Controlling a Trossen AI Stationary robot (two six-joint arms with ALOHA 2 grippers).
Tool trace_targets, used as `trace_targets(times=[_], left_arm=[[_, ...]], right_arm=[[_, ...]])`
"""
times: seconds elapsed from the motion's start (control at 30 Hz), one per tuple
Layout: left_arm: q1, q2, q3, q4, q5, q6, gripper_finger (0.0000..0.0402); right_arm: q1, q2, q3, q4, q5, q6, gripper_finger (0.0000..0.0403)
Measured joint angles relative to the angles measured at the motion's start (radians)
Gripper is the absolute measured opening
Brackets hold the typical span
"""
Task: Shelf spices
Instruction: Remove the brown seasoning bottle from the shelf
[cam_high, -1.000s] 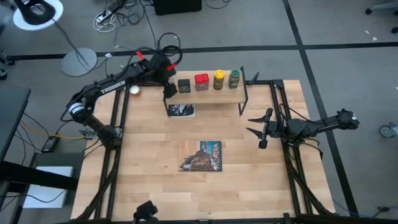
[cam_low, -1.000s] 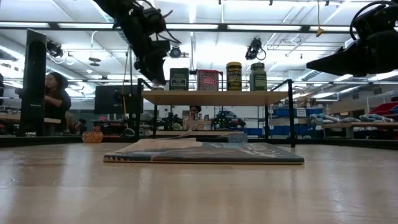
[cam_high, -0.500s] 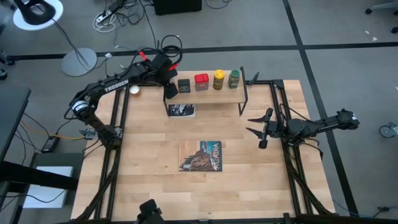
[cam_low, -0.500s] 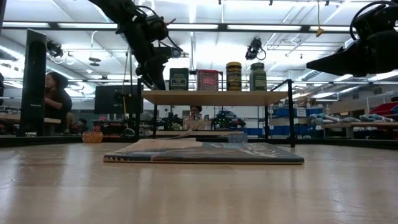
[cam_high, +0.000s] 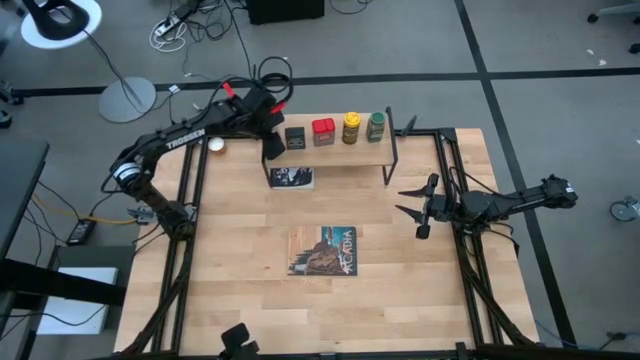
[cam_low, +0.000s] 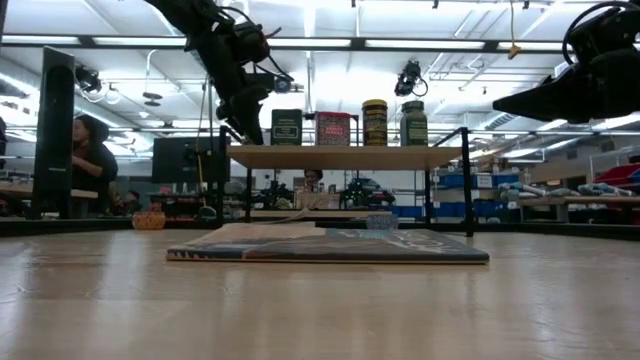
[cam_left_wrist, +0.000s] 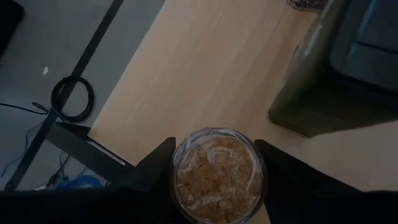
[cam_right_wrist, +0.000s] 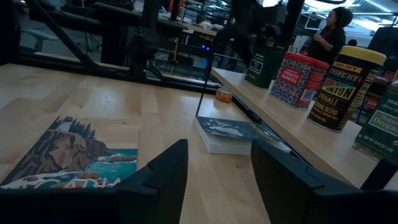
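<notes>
left gripper (cam_left_wrist: 214, 180) pinching the tiny clear jar (cam_left_wrist: 217, 174), apparently above the shelf (cam_high: 335, 153) edge

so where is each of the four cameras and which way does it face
High: overhead, straight down on the table; both arms show.
Low: at tabletop height, level across to the shelf; arms enter from above.
Left wrist: past the left gripper, shut on the tiny clear jar.
Right wrist: past the open right gripper, toward the shelf.
High and low share the black tin.
</notes>
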Motion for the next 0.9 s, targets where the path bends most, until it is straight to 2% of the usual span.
trace_targets(times=[0.33, 0.57, 0.7, 0.9], left_arm=[[-0.005, -0.163, 0.0, 0.004, -0.037, -0.052, 0.0179], [-0.022, -0.322, 0.0, 0.07, 0.104, -0.125, 0.0179], [-0.075, -0.405, 0.0, 0.083, 0.15, -0.155, 0.0179], [-0.209, -0.455, 0.0, 0.032, 0.126, -0.156, 0.0179]], right_arm=[[0.0, 0.0, 0.0, 0.0, 0.0, 0.0, 0.0176], [0.0, 0.0, 0.0, 0.0, 0.0, 0.0, 0.0176], [0.0, 0.0, 0.0, 0.0, 0.0, 0.0, 0.0176], [0.0, 0.0, 0.0, 0.0, 0.0, 0.0, 0.0176]])
